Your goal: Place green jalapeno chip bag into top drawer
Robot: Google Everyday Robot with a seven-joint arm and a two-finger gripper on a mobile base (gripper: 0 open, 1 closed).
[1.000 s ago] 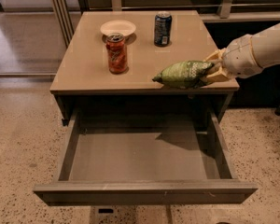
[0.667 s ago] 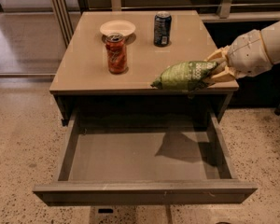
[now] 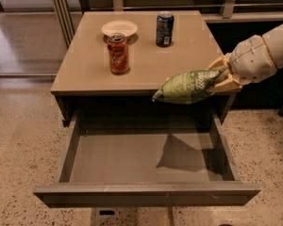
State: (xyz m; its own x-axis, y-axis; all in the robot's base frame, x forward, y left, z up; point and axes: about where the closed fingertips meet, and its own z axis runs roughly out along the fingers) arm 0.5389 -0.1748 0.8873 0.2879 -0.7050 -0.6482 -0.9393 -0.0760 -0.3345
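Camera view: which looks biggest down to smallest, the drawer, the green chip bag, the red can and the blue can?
1. top drawer
2. green chip bag, held by the pincer at the table's front right corner
3. orange-red can
4. dark blue can: stands farther back.

You have a tan table. An orange-red can stands upright left of its centre, a pale shallow bowl sits near its far edge, and a dark blue can stands there too, right of centre.
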